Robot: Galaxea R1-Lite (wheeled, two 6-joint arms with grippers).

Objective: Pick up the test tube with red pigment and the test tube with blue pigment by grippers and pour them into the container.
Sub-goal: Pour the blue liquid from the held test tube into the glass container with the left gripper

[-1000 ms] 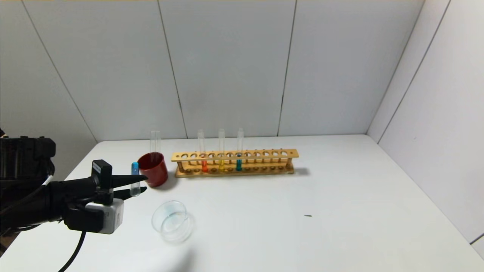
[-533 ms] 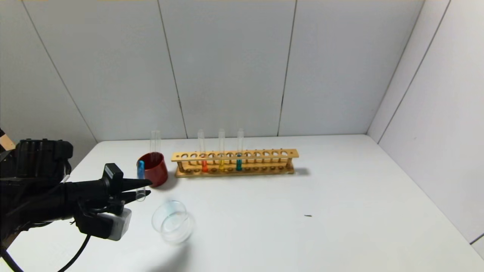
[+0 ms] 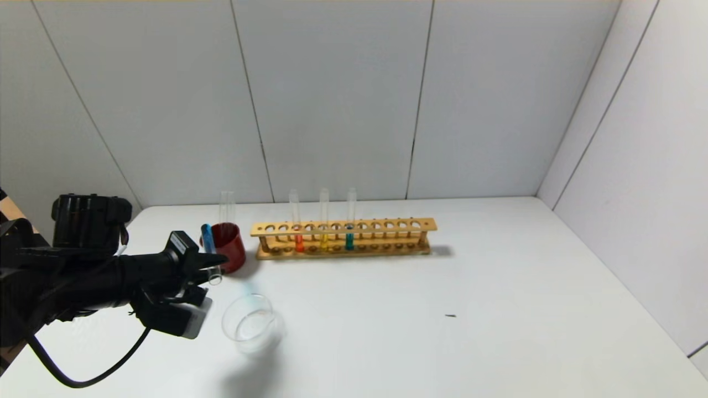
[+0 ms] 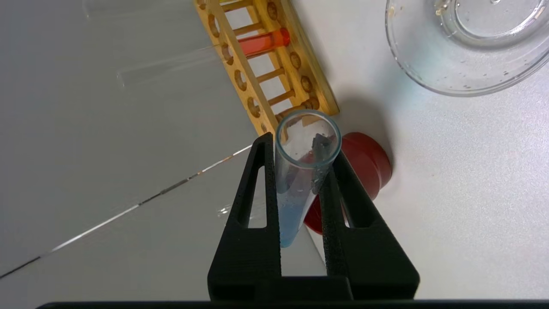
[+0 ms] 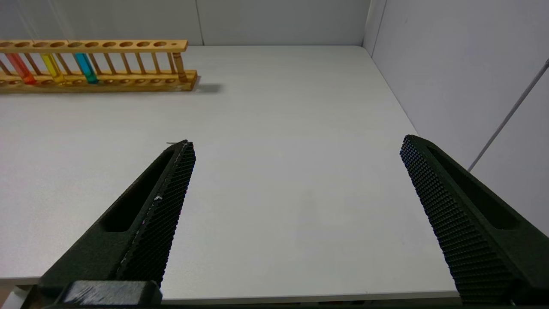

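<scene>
My left gripper [image 3: 214, 267] [image 4: 302, 146] is shut on the test tube with blue pigment [image 3: 208, 239] [image 4: 296, 201]. The tube hangs tilted, blue end up and open mouth pointing down. It is in front of the red cup, up and to the left of the container [image 3: 232, 321] [image 4: 411, 60], a low clear glass dish. The test tube with red pigment [image 3: 298, 241] [image 4: 263, 42] [image 5: 19, 68] stands in the wooden rack. My right gripper [image 5: 298, 143] is open over bare table near the front edge, out of the head view.
A dark red cup [image 3: 231, 251] [image 4: 369, 163] holds an empty clear tube [image 3: 227, 207]. The wooden rack [image 3: 387, 226] also carries a yellow tube [image 3: 323, 239] and a teal tube [image 3: 349, 240]. A small dark speck [image 3: 451, 315] lies on the white table.
My left arm has moved right and farther back with the blue tube, toward the red cup. The tube's mouth end has swung to the right, more tilted.
</scene>
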